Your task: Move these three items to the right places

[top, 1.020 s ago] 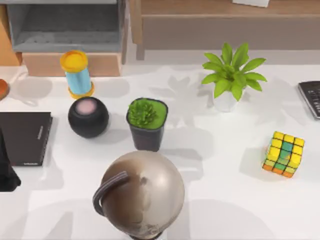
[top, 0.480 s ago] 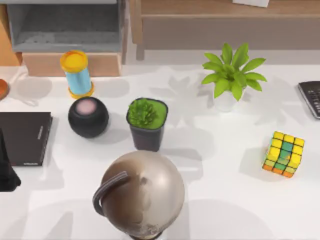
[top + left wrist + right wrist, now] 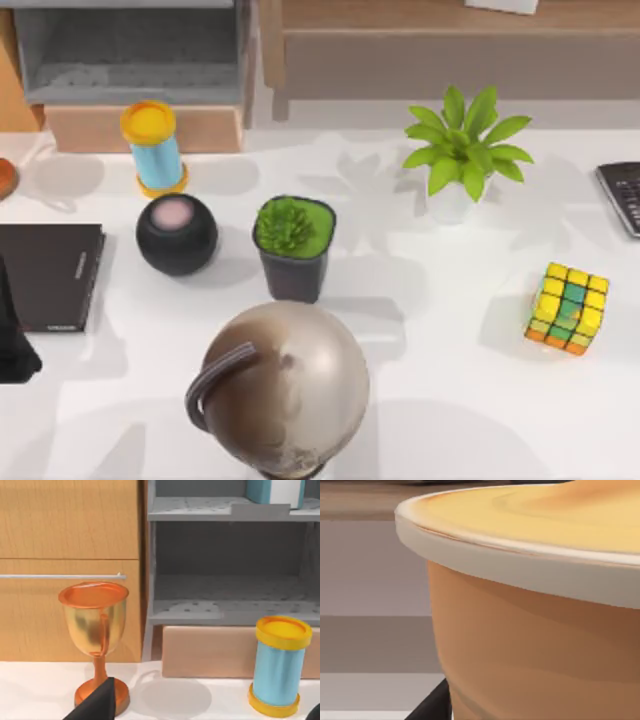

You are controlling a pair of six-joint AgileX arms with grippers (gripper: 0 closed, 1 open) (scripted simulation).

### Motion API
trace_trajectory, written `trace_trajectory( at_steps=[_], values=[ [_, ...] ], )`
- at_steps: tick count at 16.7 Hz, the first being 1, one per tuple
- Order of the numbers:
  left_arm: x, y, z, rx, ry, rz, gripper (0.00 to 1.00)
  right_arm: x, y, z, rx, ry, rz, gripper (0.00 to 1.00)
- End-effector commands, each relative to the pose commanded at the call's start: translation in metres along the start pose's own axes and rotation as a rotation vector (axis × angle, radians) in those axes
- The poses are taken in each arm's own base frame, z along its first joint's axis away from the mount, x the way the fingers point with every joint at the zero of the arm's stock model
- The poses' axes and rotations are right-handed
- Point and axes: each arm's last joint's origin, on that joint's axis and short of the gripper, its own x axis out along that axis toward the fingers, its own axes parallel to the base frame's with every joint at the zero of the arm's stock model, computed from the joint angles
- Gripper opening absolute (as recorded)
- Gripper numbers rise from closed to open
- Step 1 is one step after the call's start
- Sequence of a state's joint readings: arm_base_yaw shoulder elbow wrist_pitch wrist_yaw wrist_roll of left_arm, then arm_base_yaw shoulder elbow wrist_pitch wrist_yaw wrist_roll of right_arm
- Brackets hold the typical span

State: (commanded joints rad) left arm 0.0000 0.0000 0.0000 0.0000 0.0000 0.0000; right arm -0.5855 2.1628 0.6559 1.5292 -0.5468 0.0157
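Thick teal book: on the upper board of the grey shelf, white pages facing out, only its lower part in sight. Probably stiff and the heaviest of the three. Best clamped across the two covers near the spine, so that the pages cannot fan open.

Puzzle cube: on the white table at the right side, well apart from the globe and in front of the calculator. Yellow squares on top, green and orange on the sides, slightly turned against the table edge. Likely light, hard and smooth. Best taken on two opposite flat faces, squarely, since a grip on the corners would probably slip.

Orange rounded object: very close before the right wrist camera, with a pale rim above a curved wall. Hard to say whether this is the small orange item. Looks glossy, so likely slippery on the curve.

Left arm at the table's left edge beside the black book. Left gripper low before the goblet. Right gripper by the orange wall. Apart or together: cannot tell for either.
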Motion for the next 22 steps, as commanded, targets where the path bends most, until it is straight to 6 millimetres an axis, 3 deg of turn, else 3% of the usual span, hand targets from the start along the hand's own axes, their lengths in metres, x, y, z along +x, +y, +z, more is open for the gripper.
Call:
trace_trajectory(
  at_steps=[2, 3, 12, 18, 22],
  values=[
    [0.000, 0.000, 0.000, 0.000, 0.000, 0.000, 1.00, 0.000, 0.000, 0.000, 0.000, 0.000, 0.000, 0.98],
    [0.000, 0.000, 0.000, 0.000, 0.000, 0.000, 1.00, 0.000, 0.000, 0.000, 0.000, 0.000, 0.000, 1.00],
    [0.000, 0.000, 0.000, 0.000, 0.000, 0.000, 1.00, -0.001, 0.000, 0.000, 0.000, 0.000, 0.001, 1.00],
    [0.000, 0.000, 0.000, 0.000, 0.000, 0.000, 1.00, -0.029, 0.000, 0.000, 0.000, 0.000, 0.001, 1.00],
    [0.000, 0.000, 0.000, 0.000, 0.000, 0.000, 1.00, -0.028, 0.001, -0.001, 0.002, 0.003, 0.004, 1.00]
  ],
)
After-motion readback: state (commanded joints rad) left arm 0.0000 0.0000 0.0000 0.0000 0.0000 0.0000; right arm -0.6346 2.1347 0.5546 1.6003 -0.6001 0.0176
